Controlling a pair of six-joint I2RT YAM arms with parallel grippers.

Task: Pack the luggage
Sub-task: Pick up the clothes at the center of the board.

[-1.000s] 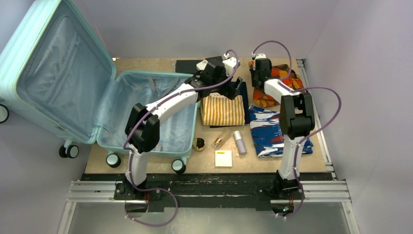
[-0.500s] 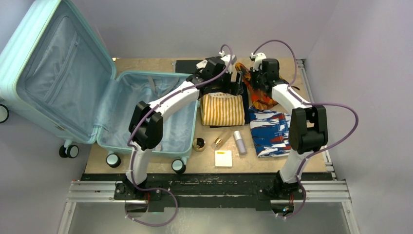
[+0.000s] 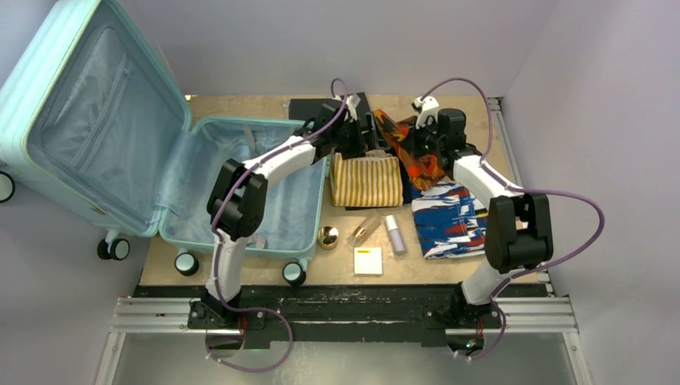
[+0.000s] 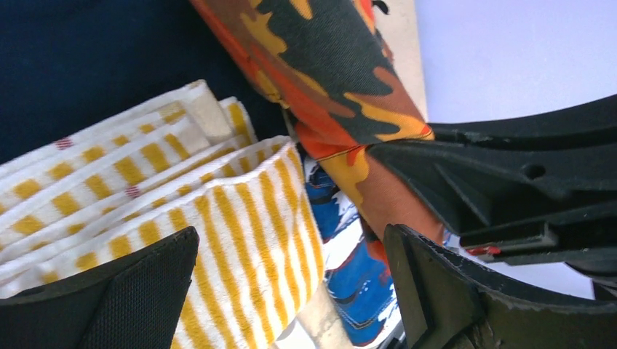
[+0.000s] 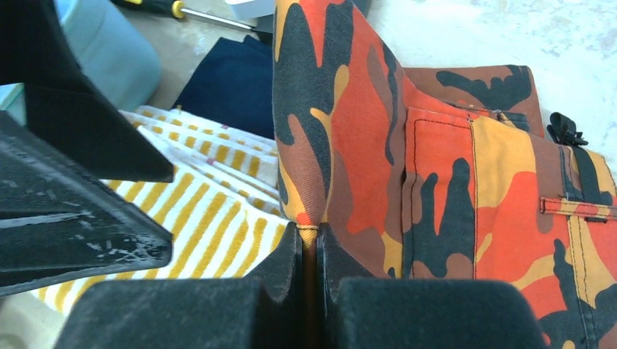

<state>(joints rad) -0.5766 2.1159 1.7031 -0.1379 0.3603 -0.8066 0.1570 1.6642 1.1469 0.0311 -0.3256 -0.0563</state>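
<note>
The luggage, a pale mint hard-shell suitcase, lies open at the left with its lid (image 3: 96, 136) raised and its lined base (image 3: 265, 192) empty. My right gripper (image 5: 308, 240) is shut on the edge of an orange camouflage garment (image 5: 436, 167) and holds it lifted at the table's back (image 3: 405, 148). My left gripper (image 4: 291, 291) is open, over the corner of a folded yellow-striped towel (image 4: 182, 189), right beside the lifted garment (image 4: 327, 65). The towel (image 3: 366, 180) lies just right of the suitcase.
A blue, white and red patterned cloth (image 3: 449, 216) lies at the right, and a navy cloth (image 5: 233, 87) lies behind the towel. Near the front edge are a gold round cap (image 3: 327, 237), a small bottle (image 3: 361, 234), a silver tube (image 3: 394, 234) and a yellow card (image 3: 368, 261).
My right gripper has raised the camouflage garment off the table and drawn its edge leftward. My left gripper has moved down a little, close to it.
</note>
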